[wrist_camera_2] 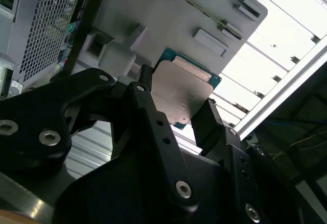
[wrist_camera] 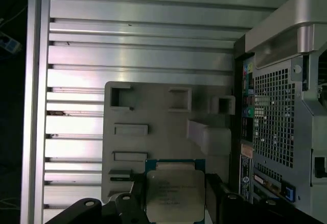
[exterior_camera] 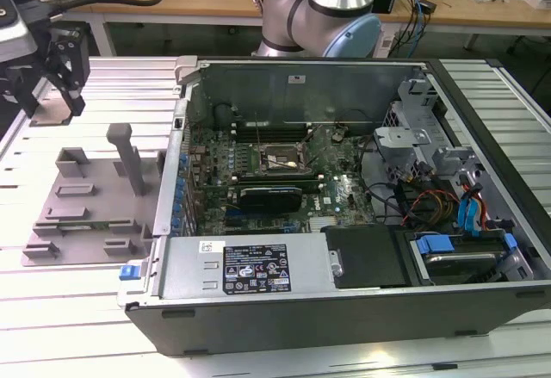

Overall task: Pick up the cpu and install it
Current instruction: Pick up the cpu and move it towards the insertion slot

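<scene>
Narrowly parted, jaws pinch the cpu point(wrist_camera_2: 184, 89) by opposite edges.

The gripper point(exterior_camera: 53, 94), clamping the cpu point(wrist_camera: 175, 193), is hanging in open air over the slatted table point(exterior_camera: 52, 309). The grey fixture's upright post point(exterior_camera: 131, 158) and the computer case's raised side wall point(exterior_camera: 176, 137) are standing between it and the socket point(exterior_camera: 277, 161) (open from above), which a black card point(exterior_camera: 271, 195) is crowding on one side.
</scene>
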You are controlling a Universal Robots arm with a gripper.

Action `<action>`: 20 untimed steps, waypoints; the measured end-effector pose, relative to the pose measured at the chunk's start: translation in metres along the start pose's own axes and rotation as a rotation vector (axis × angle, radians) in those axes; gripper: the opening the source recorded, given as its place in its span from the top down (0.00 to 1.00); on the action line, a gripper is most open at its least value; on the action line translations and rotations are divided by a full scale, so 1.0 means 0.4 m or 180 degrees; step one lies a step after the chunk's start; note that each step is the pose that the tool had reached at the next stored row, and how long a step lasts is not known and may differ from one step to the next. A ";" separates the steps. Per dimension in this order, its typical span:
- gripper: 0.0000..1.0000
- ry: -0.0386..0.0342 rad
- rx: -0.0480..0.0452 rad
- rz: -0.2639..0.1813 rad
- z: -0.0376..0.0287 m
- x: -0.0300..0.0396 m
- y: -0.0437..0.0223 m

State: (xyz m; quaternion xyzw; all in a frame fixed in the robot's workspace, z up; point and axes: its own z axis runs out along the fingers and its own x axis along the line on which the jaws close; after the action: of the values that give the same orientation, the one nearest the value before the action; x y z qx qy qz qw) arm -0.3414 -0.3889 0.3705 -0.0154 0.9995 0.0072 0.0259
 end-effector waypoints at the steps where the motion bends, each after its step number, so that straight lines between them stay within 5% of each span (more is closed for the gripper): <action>1: 0.45 0.0000 0.0000 0.0000 0.001 -0.009 0.000; 20: 0.45 0.0000 0.0000 0.0000 -0.001 -0.038 -0.001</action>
State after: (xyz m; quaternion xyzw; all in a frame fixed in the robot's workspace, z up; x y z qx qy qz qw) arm -0.3261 -0.3889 0.3719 -0.0154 0.9995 0.0072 0.0259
